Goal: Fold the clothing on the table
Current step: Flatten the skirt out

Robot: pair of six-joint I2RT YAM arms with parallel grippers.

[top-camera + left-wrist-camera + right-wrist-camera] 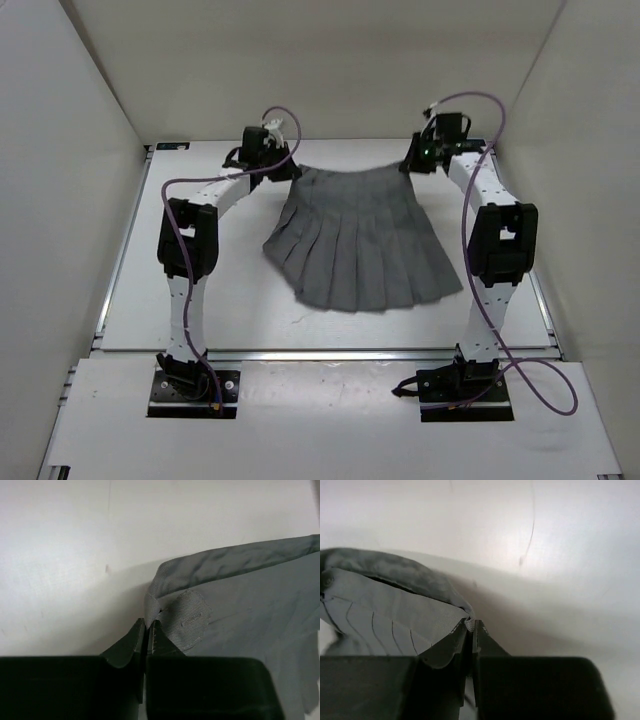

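Two corners of the waistband are where you are holding the skirt (355,245), which is lying fanned out in the middle of the table (250,310), narrow waistband toward the far edge and wide hem toward the near one. You are handling soft, light, dark grey cloth with a fine ribbed weave and many long pressed pleats. Judge it limp, likely to sag between the two grips and to slide easily on the smooth white top, but not fragile. The left gripper (148,626) is pinching the left waistband corner, fingers closed on a thin fold. The right gripper (471,626) is clamping the right corner the same way. Thin metal rails (118,262) are edging the matte table.
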